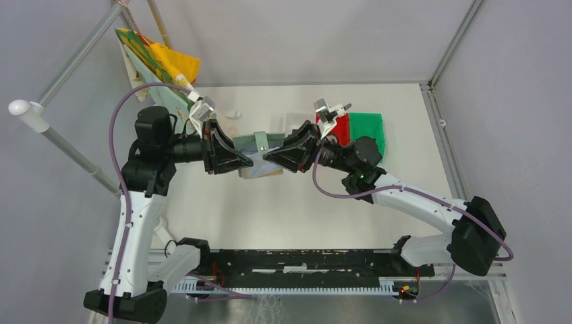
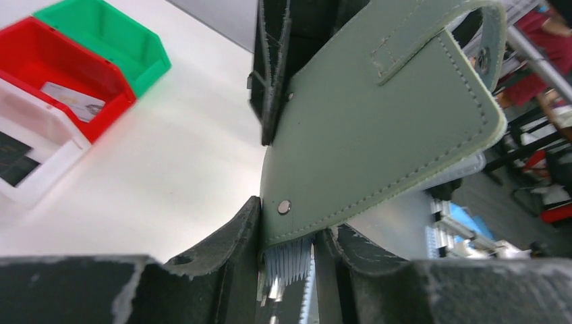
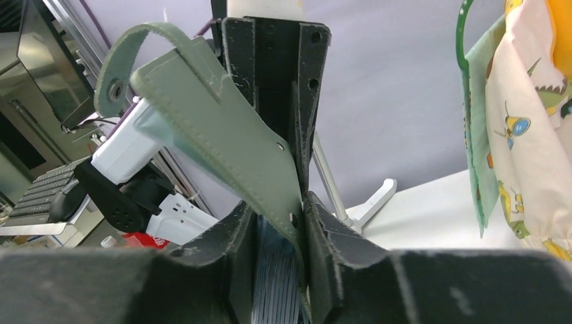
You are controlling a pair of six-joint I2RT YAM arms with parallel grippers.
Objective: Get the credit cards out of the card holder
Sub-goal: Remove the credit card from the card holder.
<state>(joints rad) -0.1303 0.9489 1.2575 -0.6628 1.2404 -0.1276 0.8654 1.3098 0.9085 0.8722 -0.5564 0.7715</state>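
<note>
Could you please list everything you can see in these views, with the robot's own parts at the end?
holder: one, grey-green, held between the two arms, flap open
silvery card: one, lying in the red bin
black card: one, lying in the white bin
white bin: one, far side of the table
red bin: one, beside the white bin
green bin: one, beside the red bin
cloth: one, yellow-green patterned, hanging at the far left
pole: one, white, left edge
table: one, white
left arm: black and white, jaws shut on the holder
right arm: black and white, jaws shut on the holder
</note>
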